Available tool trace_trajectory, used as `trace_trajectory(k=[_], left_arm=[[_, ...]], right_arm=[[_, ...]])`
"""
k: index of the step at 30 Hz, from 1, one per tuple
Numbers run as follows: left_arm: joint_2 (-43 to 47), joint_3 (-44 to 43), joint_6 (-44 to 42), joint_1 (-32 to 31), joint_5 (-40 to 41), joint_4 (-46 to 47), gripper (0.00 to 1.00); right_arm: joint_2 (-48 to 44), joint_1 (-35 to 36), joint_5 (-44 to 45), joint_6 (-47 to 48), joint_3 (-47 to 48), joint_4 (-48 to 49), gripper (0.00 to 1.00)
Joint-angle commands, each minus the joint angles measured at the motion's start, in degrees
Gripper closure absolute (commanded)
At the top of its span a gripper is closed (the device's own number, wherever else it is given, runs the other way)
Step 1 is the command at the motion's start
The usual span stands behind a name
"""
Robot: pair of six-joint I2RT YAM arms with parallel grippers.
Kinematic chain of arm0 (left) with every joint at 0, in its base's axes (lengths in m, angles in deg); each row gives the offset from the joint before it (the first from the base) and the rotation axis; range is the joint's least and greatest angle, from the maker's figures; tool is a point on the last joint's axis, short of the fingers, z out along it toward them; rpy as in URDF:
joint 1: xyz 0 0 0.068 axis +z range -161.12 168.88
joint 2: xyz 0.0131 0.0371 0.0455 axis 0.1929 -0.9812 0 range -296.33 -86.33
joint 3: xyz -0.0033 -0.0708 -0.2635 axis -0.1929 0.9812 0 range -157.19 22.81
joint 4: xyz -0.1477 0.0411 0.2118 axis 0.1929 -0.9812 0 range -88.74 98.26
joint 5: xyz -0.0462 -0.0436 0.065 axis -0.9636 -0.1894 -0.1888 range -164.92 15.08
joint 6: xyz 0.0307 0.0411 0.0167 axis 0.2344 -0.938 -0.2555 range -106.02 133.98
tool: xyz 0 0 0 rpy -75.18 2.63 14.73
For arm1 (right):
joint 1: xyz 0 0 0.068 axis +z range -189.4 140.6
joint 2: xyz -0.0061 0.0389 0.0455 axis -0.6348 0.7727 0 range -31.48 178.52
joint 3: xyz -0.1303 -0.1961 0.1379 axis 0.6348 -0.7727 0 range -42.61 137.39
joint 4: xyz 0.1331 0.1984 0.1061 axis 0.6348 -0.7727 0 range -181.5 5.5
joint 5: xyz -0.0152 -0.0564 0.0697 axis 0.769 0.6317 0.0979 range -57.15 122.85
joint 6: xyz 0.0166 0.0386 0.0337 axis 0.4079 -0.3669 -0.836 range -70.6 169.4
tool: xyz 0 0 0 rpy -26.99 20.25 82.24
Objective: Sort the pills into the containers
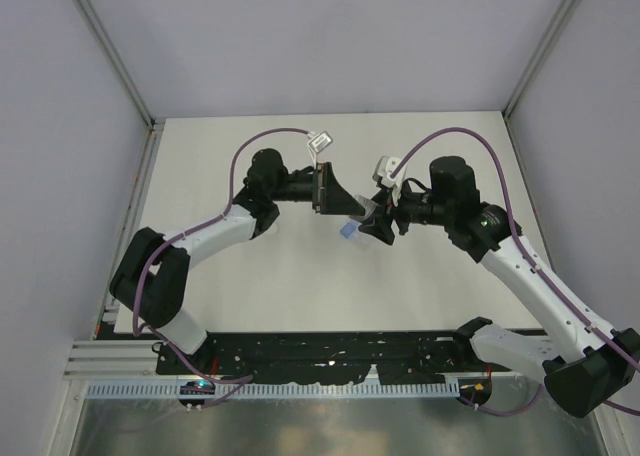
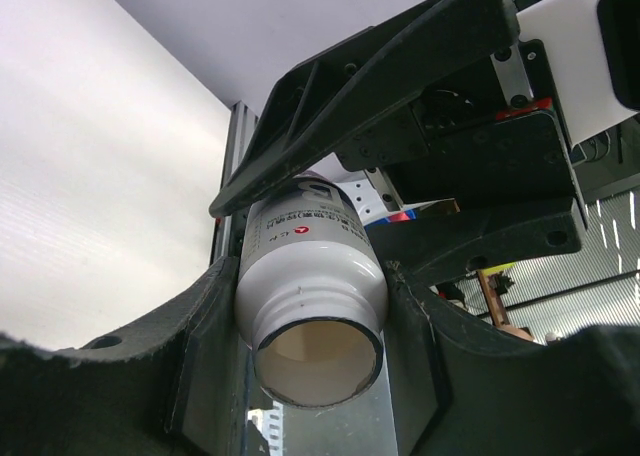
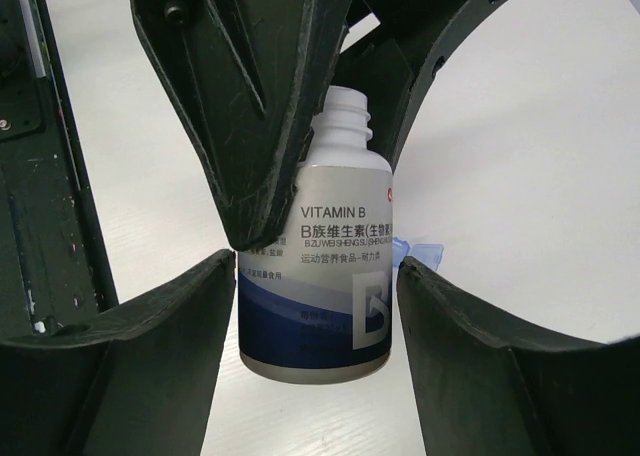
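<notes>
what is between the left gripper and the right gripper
An uncapped white vitamin B bottle, held by the left gripper; both wrist views show it.

bottle (image 3: 330, 276): white, navy lower band, grey-blue stripe | table (image 1: 300, 296): white | cables (image 1: 455, 129): purple
</notes>
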Motion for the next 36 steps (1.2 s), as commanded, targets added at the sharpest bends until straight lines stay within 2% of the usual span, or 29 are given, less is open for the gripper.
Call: trace_trajectory(k=[1, 27, 31, 33, 34, 35, 36], left_arm=[[3.67, 0.73, 1.37, 0.23, -0.85, 5.44, 1.0], [4.64, 2.4, 3.39, 0.31, -0.41, 8.61, 1.0], [4.47, 2.49, 3.3, 0.31, -0.41, 8.69, 1.0], [4.38, 2.58, 3.21, 0.23, -0.5, 8.6, 1.0], [4.21, 2.49, 3.13, 0.31, -0.5, 8.34, 1.0], [4.2, 2.4, 2.95, 0.23, -0.59, 8.08, 0.97], [4.03, 2.32, 2.69, 0.31, -0.67, 7.73, 0.91]], right_arm=[[-1.45, 0.36, -0.83, -0.29, -0.09, 3.6, 0.3], [-1.63, 0.36, -0.83, -0.55, -0.09, 5.1, 0.38], [-1.8, 0.36, -0.84, -0.64, -0.09, 5.01, 0.53], [-1.89, 0.36, -0.92, -0.55, -0.09, 5.1, 0.69], [-2.06, 0.36, -0.83, -0.55, -0.09, 4.93, 0.73], [-1.98, 0.36, -0.75, -0.55, -0.26, 4.92, 0.79], [-2.24, 0.36, -0.75, -0.55, -0.27, 4.92, 0.82]])
